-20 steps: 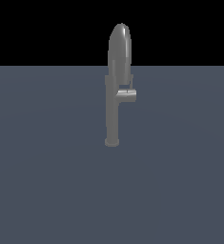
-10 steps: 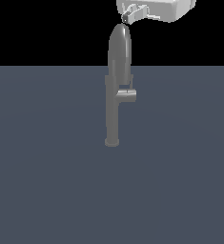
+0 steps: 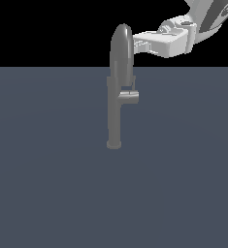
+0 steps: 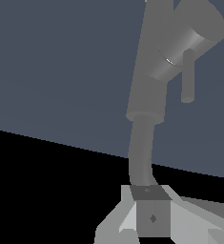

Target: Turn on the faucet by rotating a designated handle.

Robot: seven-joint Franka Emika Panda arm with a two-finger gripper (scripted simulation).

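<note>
The grey faucet (image 3: 114,116) stands upright on its small round base (image 3: 114,144), with the tall arched spout (image 3: 121,48) on top. The handle (image 3: 129,97) is a short stub jutting from the column toward the exterior view's right, with a thin lever (image 3: 133,83) rising from it. My gripper (image 3: 136,46) is high up, right beside the spout's top, well above the handle. In the wrist view the fingers (image 4: 151,214) appear as one dark block pressed together, empty, just by the spout (image 4: 142,152). The handle (image 4: 192,40) and lever (image 4: 187,78) lie farther off.
A flat dark blue-grey floor (image 3: 47,193) spreads around the faucet. My white arm (image 3: 207,19) comes in from the exterior view's upper right.
My arm has come into view from the upper right and descended leftward, bringing the gripper beside the spout's top. The faucet and handle have not moved.
</note>
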